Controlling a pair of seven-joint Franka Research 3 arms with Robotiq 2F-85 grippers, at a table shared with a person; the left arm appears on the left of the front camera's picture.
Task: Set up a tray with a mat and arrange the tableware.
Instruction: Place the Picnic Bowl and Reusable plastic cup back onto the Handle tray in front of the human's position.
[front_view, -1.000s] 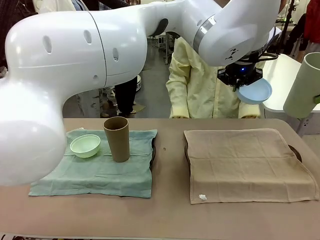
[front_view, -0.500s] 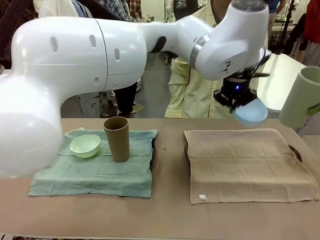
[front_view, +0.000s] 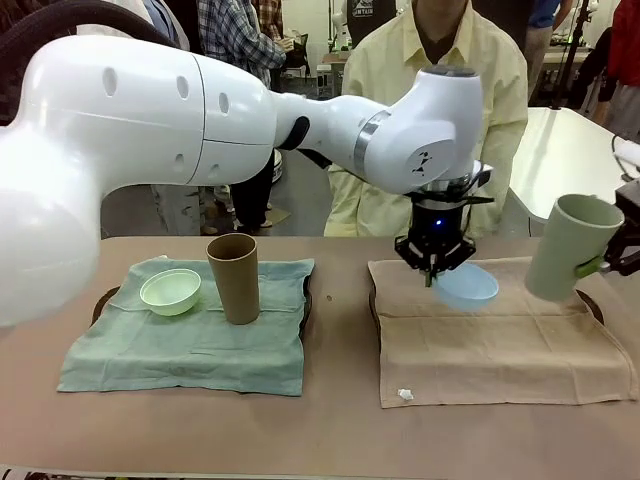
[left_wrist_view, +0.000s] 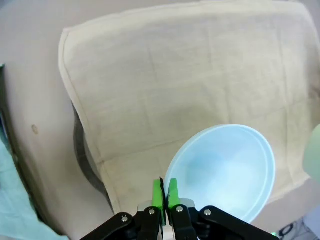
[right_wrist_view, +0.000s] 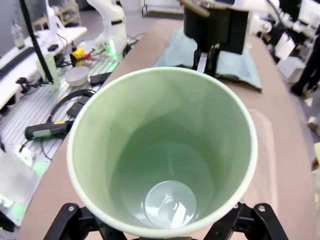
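Beige and wide, the bench (front_view: 330, 440) carries two mats, and a person in a pale yellow shirt (front_view: 440, 90) stands at its far side. Over the far edge of the tan mat (front_view: 500, 330) hangs the light blue bowl (front_view: 467, 287), tilted, its rim pinched between the pressed-together fingers of the left claw (front_view: 433, 272); the left wrist view shows the green pads (left_wrist_view: 158, 195) gripping only a thin part of that rim. To the right, the right claw (front_view: 608, 262) clasps the pale sage green tumbler (front_view: 561, 247) around its body, leaning, above the right edge of the same mat. On the green mat (front_view: 190, 330) the pale mint green bowl (front_view: 170, 291) and the matte brown tumbler (front_view: 233, 277) already stand just beside each other. The risk I see is the narrow hold on the bowl: released while tilted, it may roll or land on its edge. The tumbler, if lowered while leaning, could tip over on the soft cloth, and both arms are near each other.
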